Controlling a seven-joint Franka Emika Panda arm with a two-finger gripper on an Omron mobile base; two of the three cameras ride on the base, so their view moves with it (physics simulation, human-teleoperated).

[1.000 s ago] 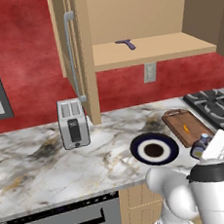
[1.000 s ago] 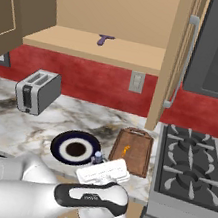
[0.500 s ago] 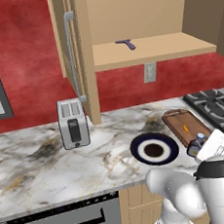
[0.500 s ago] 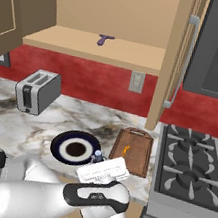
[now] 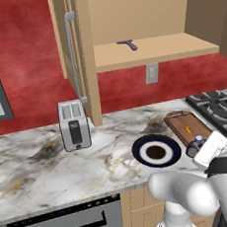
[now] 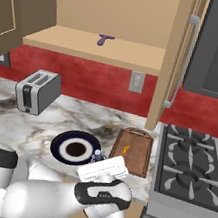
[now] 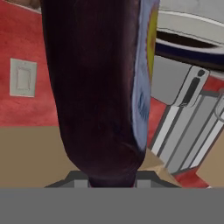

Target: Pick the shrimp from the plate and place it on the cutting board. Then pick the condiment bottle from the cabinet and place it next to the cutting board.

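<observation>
The condiment bottle (image 7: 98, 87) filled the middle of the hand view, a dark brown body with its yellow-and-white label along the right side, its neck end seated low between the gripper's fingers. The gripper (image 5: 201, 147) was closed on the bottle. In the left base view the bottle showed at the right, lying tilted just in front of the white hand, its blue cap pointing up toward the cutting board. In the right base view the blue cap (image 6: 97, 154) peeked above the hand in the lower middle, just beside the plate's right rim (image 6: 59, 141).

The cutting board (image 5: 179, 126) lay on the marble counter (image 5: 37, 168) right of the plate, near the stove (image 5: 219, 109). The shrimp (image 5: 187, 129) rested on the board as a small orange sliver; in the right base view it sat left of the board's centre (image 6: 127, 148).

The cabinet (image 5: 139, 13) occupied the upper part of the frame, its door open with the grey bar handle (image 5: 71, 55) at the upper left. A purple toy pistol lay on its shelf. A toaster (image 5: 73, 124) stood on the counter at centre left.
</observation>
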